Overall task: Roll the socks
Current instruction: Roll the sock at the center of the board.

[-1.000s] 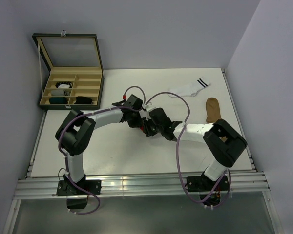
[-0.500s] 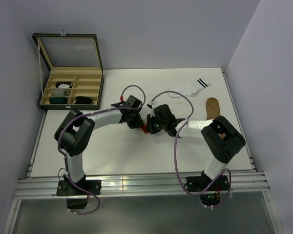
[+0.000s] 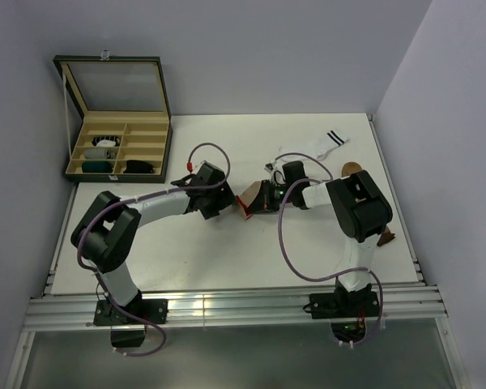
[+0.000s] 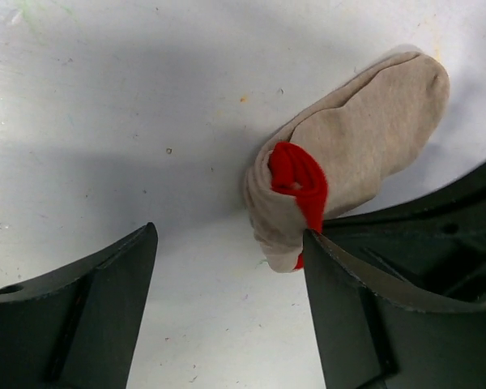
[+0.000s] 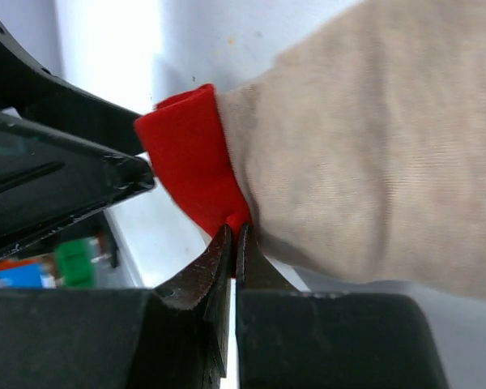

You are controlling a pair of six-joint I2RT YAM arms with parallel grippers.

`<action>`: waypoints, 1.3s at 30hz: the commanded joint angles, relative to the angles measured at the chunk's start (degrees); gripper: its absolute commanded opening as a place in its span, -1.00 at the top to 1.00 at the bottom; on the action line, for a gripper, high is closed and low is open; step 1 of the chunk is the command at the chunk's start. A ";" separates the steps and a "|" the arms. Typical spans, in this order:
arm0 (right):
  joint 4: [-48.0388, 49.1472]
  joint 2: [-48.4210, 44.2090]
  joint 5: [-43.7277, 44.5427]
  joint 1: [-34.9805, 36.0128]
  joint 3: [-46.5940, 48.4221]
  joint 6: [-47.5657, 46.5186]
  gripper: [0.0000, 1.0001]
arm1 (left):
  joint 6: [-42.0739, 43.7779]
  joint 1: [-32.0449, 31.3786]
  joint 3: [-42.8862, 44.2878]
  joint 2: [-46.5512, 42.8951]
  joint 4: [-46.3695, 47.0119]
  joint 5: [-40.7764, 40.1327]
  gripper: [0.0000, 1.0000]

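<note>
A beige sock [image 4: 352, 150] with a red cuff [image 4: 296, 174] lies folded into a loose bundle mid-table [image 3: 248, 198]. My right gripper [image 5: 235, 233] is shut on the red cuff [image 5: 190, 154], pinching it at the bundle's edge [image 3: 257, 201]. My left gripper [image 4: 227, 271] is open just left of the bundle [image 3: 227, 198]. Its right finger [image 4: 348, 308] touches the sock's lower end, which sits between the fingers. A white sock with black stripes [image 3: 317, 147] lies at the back right. A brown sock [image 3: 352, 168] peeks out behind the right arm.
An open green box [image 3: 117, 166] with beige compartments stands at the back left and holds rolled socks [image 3: 105, 146]. The right forearm [image 3: 352, 203] lies over the table's right side. Walls close in the table at the back and on the right.
My left gripper has opened and drawn back to the left of the bundle. My right gripper has shut on the red cuff, and its arm has swung toward the back.
</note>
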 commanded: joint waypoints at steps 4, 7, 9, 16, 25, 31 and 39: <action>-8.05 6.76 -1.72 -1.48 2.05 1.28 1.00 | -0.98 0.03 -2.07 -1.27 6.59 1.48 -0.48; -9.02 7.64 -1.38 -1.66 3.27 1.11 1.00 | -1.42 0.12 -1.80 -0.30 7.03 1.14 -0.44; -10.07 7.99 -0.67 -1.66 3.89 0.58 1.00 | -1.24 0.03 -1.54 0.14 7.73 1.05 -0.42; -13.41 7.91 1.09 -1.66 5.47 -1.00 1.00 | -1.86 -0.06 -2.95 -0.47 12.31 1.40 -0.38; -15.44 7.55 3.63 -1.57 6.71 -2.41 1.00 | -3.00 0.03 -1.45 4.01 10.64 -0.01 -0.08; -17.72 7.55 5.39 -1.22 7.67 -3.46 1.00 | -3.44 0.03 -1.54 5.95 12.57 -0.10 -0.09; -18.60 7.55 7.06 -0.69 8.29 -3.90 1.00 | -3.09 -0.06 -2.77 4.63 16.70 0.52 -0.15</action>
